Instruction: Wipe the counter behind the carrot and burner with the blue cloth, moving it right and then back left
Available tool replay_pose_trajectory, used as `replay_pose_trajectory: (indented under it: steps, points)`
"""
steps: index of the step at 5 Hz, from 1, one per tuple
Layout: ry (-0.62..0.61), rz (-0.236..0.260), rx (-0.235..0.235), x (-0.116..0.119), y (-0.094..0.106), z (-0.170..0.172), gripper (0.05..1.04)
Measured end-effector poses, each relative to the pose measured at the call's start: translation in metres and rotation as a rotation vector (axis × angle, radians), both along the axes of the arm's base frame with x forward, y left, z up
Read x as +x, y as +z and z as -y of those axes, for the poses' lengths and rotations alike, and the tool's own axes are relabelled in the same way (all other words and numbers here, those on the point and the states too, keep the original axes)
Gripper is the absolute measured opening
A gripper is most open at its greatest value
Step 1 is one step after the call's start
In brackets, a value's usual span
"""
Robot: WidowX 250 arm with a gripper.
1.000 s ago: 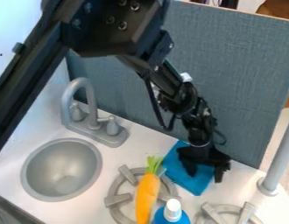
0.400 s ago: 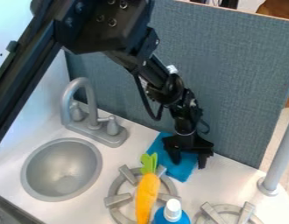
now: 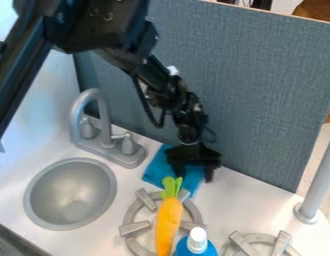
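The claw (image 3: 194, 178) is standing low at the blue cloth (image 3: 156, 172), fingers parted; whether any fabric is caught cannot be told. The cloth is lying on the surface (image 3: 241, 200), behind the burner (image 3: 135, 228) and near the faucet (image 3: 101, 143). Risks: spread fingers could be letting it slip or bunch; low sideways travel could be knocking the carrot (image 3: 169, 220).

The hand (image 3: 194, 176) partly hides the blue cloth (image 3: 156, 170).

There are two burners (image 3: 135, 228), and one cloth (image 3: 156, 171), carrot (image 3: 168, 220), bottle (image 3: 196, 246), sink (image 3: 69, 192), faucet (image 3: 104, 117).
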State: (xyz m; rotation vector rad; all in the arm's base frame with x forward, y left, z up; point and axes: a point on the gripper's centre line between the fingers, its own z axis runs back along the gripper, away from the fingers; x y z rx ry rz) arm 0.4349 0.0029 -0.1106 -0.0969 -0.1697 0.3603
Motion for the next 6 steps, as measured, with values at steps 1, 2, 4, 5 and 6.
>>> replay_pose_trajectory:
  steps: [1, 2, 4, 5, 6]
  points:
    - [0.034, -0.004, 0.002, -0.001, 0.000, -0.021, 0.985]
    - [0.018, -0.012, -0.005, -0.004, -0.001, -0.024, 0.985]
    - [-0.005, 0.007, -0.119, -0.020, 0.022, -0.009, 0.984]
    - [-0.032, 0.089, -0.190, -0.024, 0.060, 0.005, 0.984]
    - [-0.012, 0.131, -0.176, -0.039, 0.067, 0.014, 0.991]
